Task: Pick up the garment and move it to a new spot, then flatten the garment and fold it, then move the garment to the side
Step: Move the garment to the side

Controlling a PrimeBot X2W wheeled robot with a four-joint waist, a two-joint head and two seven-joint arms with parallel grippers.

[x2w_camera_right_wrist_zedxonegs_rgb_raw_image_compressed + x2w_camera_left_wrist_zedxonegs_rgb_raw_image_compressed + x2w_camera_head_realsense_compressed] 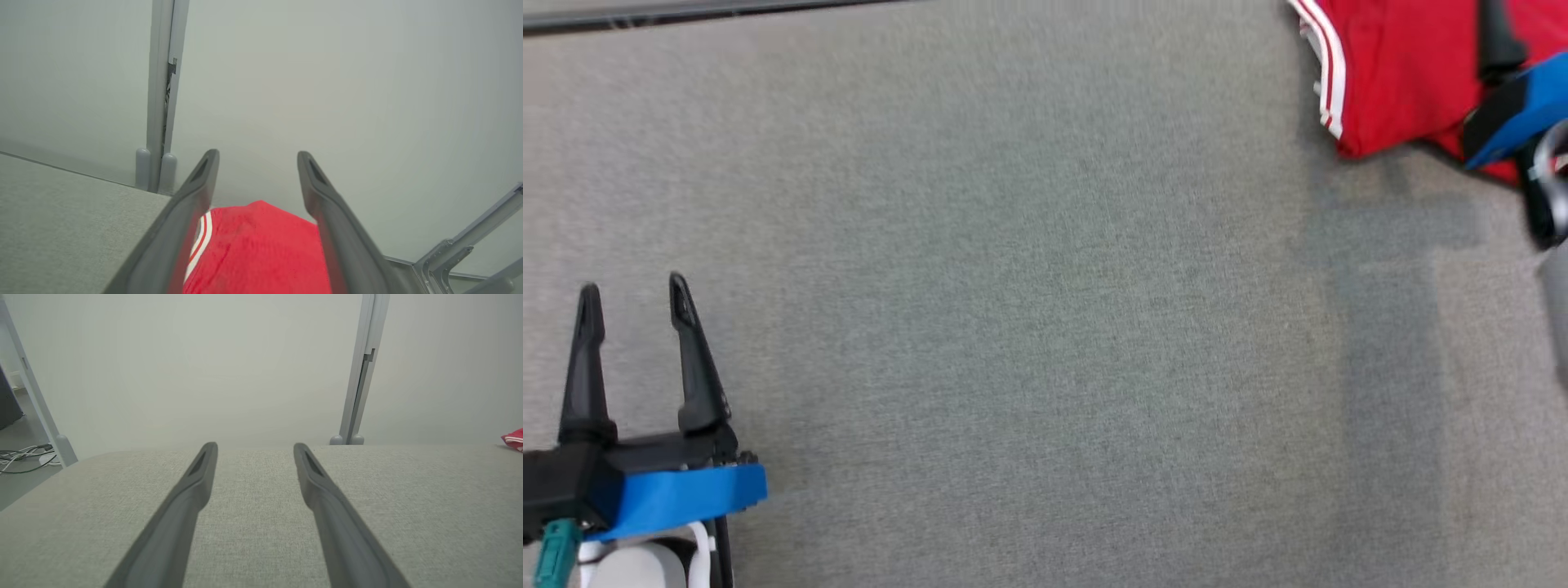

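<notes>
Over at the far right corner of the grey surface (pixel 1045 327): red garment (pixel 1396 73) with white stripes, lying in a low heap. Just above it, right pincer (pixel 258 153) released, fingers spread wide with the red fabric showing between them, gripping nothing. Down at the near left, well apart from the garment, left pincer (pixel 634 287) also released, fingers splayed over the surface.

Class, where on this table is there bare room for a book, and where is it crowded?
Bare: table between left gripper and red garment, up to the far edge. Crowded: far right corner, right gripper over garment.
</notes>
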